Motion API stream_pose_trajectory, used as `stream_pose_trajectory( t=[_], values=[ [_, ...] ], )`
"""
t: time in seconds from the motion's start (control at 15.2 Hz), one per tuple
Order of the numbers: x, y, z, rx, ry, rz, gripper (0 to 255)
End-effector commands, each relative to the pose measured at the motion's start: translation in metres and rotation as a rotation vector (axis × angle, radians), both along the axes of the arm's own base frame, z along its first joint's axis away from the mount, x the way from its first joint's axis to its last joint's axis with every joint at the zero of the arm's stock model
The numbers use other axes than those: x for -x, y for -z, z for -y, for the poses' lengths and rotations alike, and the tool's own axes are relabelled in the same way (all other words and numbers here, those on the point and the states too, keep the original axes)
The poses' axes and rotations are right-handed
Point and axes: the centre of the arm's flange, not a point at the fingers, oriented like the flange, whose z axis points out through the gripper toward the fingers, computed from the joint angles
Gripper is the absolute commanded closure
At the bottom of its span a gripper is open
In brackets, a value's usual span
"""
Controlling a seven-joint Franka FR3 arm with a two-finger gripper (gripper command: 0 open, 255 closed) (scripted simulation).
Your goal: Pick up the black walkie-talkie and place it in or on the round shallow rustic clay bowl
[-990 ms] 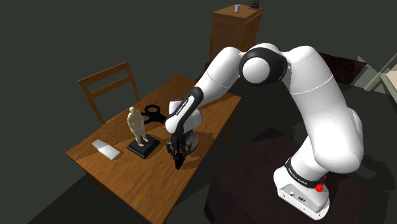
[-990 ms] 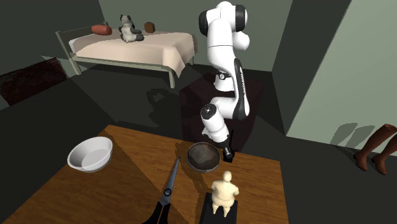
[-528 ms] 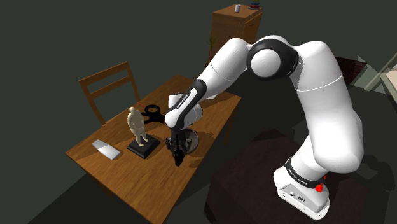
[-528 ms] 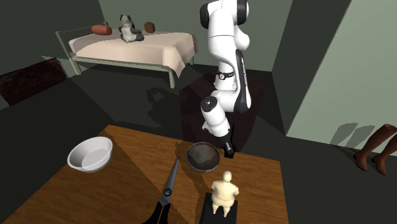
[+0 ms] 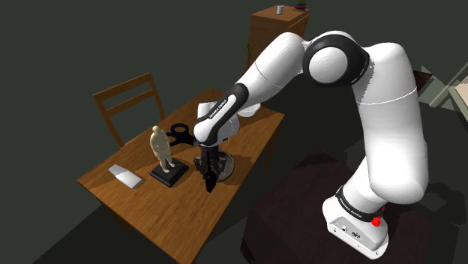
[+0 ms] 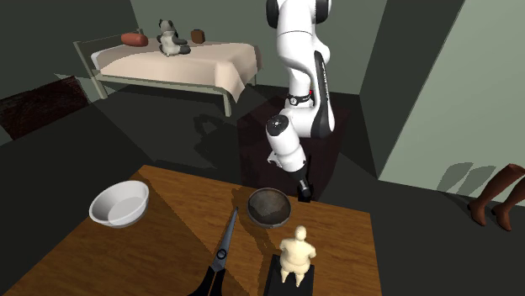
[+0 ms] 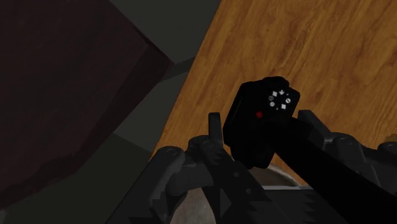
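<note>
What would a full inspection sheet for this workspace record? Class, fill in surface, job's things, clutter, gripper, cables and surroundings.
Surface: wooden table.
Job's things: black walkie-talkie clasped in the gripper, beside the dark round bowl, not in it.
Clutter: white bowl, scissors, pale figurine on a black base.
Gripper: shut on the walkie-talkie, near the table's edge.
Cables: nothing seen.
Surroundings: bed, wooden chair, cabinet, boots.
</note>
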Motion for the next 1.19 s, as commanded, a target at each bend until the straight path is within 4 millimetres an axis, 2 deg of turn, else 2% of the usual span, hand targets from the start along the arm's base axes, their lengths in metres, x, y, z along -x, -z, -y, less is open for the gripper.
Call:
stream_pose_trajectory(
  t=[0.0,0.86,1.12],
  values=[
    [0.000,-0.010,0.000,0.000,0.000,0.000,255],
    [0.000,-0.076,0.000,0.000,0.000,0.000,255],
    [-0.030,-0.063,0.042,0.000,0.000,0.000,255]
  ],
)
